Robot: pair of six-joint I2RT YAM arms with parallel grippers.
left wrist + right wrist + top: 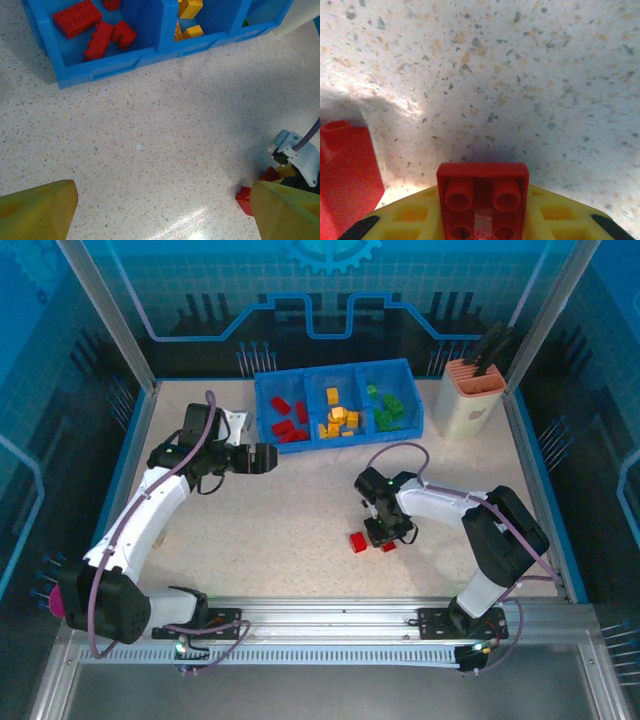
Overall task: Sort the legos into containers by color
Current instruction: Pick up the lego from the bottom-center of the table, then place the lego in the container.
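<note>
Small red brick [482, 200] clamped in the closed right gripper [388, 537], low on the table, well in front of the blue tray [115, 67]. Lift straight, clear of the second red brick [357, 542] alongside. Carry to the tray's left compartment [268, 418], among reds. Mind the left gripper [266, 459], wide and empty, just before the tray.

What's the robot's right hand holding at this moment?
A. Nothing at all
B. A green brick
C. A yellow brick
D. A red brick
D: the right wrist view shows a red brick clamped in the right hand, studs facing the camera.
</note>
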